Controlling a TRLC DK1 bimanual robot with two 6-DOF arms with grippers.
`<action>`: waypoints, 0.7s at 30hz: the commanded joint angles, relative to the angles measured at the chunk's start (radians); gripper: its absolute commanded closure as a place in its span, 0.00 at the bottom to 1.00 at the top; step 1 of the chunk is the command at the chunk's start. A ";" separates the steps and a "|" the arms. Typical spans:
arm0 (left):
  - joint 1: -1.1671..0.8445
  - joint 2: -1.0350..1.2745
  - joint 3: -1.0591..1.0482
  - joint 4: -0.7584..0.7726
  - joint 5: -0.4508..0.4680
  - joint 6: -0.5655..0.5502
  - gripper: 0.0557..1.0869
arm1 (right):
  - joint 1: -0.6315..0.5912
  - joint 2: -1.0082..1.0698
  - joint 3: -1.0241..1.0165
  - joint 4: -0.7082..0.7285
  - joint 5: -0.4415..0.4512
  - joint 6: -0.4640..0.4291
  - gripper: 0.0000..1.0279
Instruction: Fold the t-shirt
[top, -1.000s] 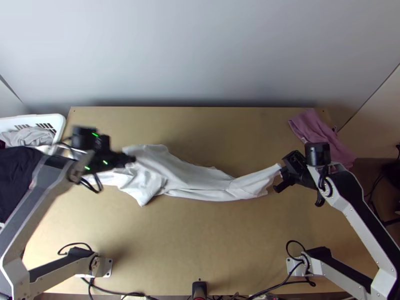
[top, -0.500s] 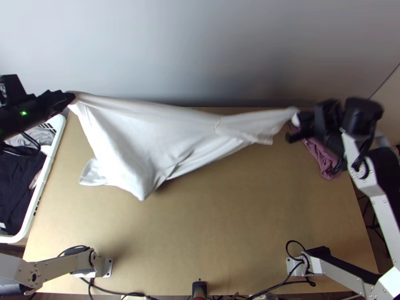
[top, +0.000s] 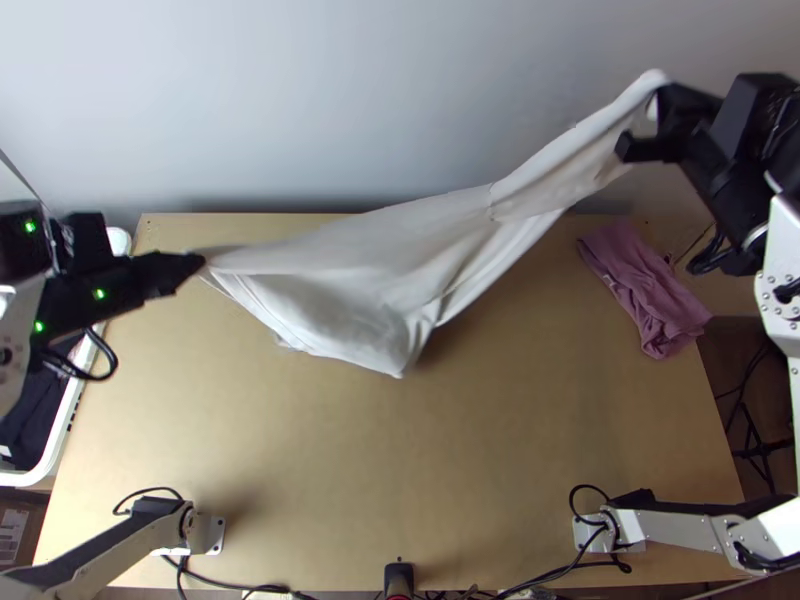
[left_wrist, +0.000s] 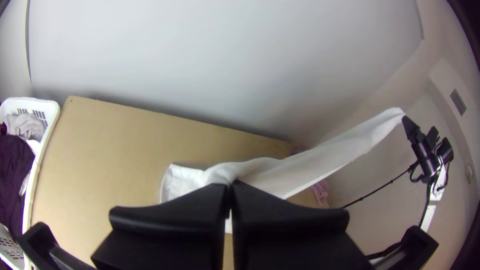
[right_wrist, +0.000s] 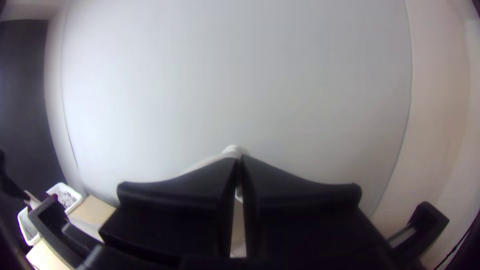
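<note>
In the top view my left gripper (top: 203, 262) is at the table's left, shut on one end of the white t-shirt (top: 370, 265). My right gripper (top: 652, 120), at the upper right, is shut on the shirt's other end, raised higher. Between them the shirt hangs stretched and creased, a lower corner dipping over the table's middle. In the left wrist view the fingers of my left gripper (left_wrist: 229, 186) meet on the white cloth (left_wrist: 320, 162), which slopes to the other arm. In the right wrist view my right gripper (right_wrist: 239, 159) pinches a bit of white cloth (right_wrist: 231, 149).
A crumpled pink cloth (top: 645, 285) lies at the table's right edge. A white basket (top: 62, 440) with dark and grey clothes stands at the left, partly behind the left arm. Bare wood (top: 400, 470) spreads in front of the shirt.
The right gripper has moved up and to the right with its end of the shirt. The left gripper went out to the upper left, then came back lower and rightward. The shirt, once held low, is now lifted higher.
</note>
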 joint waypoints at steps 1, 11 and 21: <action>-0.062 -0.079 -0.046 -0.001 -0.038 -0.009 0.96 | 0.020 0.071 0.158 0.000 0.044 0.028 0.97; -0.004 -0.038 -0.105 0.008 0.133 -0.167 0.96 | 0.016 0.077 0.132 -0.006 0.049 0.014 0.97; 0.214 -0.038 -0.229 0.279 0.610 -0.608 0.96 | 0.011 0.025 0.038 -0.020 0.049 -0.032 0.97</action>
